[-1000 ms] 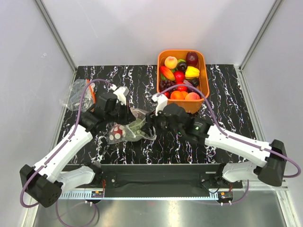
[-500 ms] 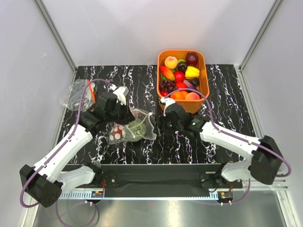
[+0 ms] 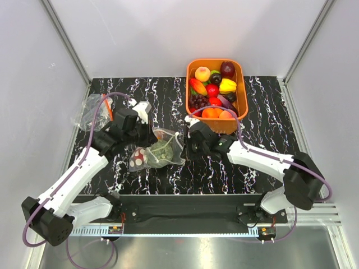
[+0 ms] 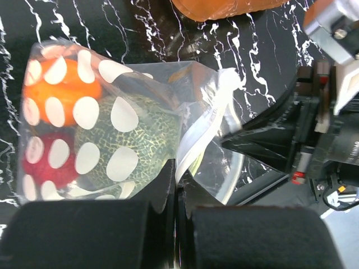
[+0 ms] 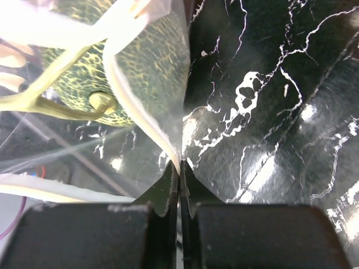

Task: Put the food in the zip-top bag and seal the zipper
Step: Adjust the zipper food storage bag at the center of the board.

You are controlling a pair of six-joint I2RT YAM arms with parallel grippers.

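**Both grippers clamped on the bag mouth, fruit inside**

Closest to me, low in the overhead view, the two arms reach up from their bases and meet at centre-left of the black marbled table [image 3: 263, 112]. My left gripper [image 3: 145, 134] is clenched on the film of the zip-top bag [image 3: 160, 148] at its upper edge; its wrist view shows plastic pinched between the closed fingertips. My right gripper [image 3: 183, 145] is clamped too, and in its own camera the pale zipper [image 5: 132, 106] runs straight down into the closed tips.

The bag lies on the table between the two grippers. Its long axis runs from lower left to upper right of the overhead frame, closed end at lower left, mouth at the right, towards the right gripper. The mouth gapes, the strip not pressed together. Inside sit the melon [image 4: 134, 140] nearest the mouth, then the orange fruit [image 4: 61, 95] and red fruit [image 4: 42, 162] side by side at the closed end.

A second ago the right jaws stood open, higher above the bag's right end; they have since moved down and closed. The left grip has not changed.

Farther back, the orange basket [image 3: 190, 84] holds more toy produce, and a crumpled clear bag [image 3: 90, 109] lies at far left.
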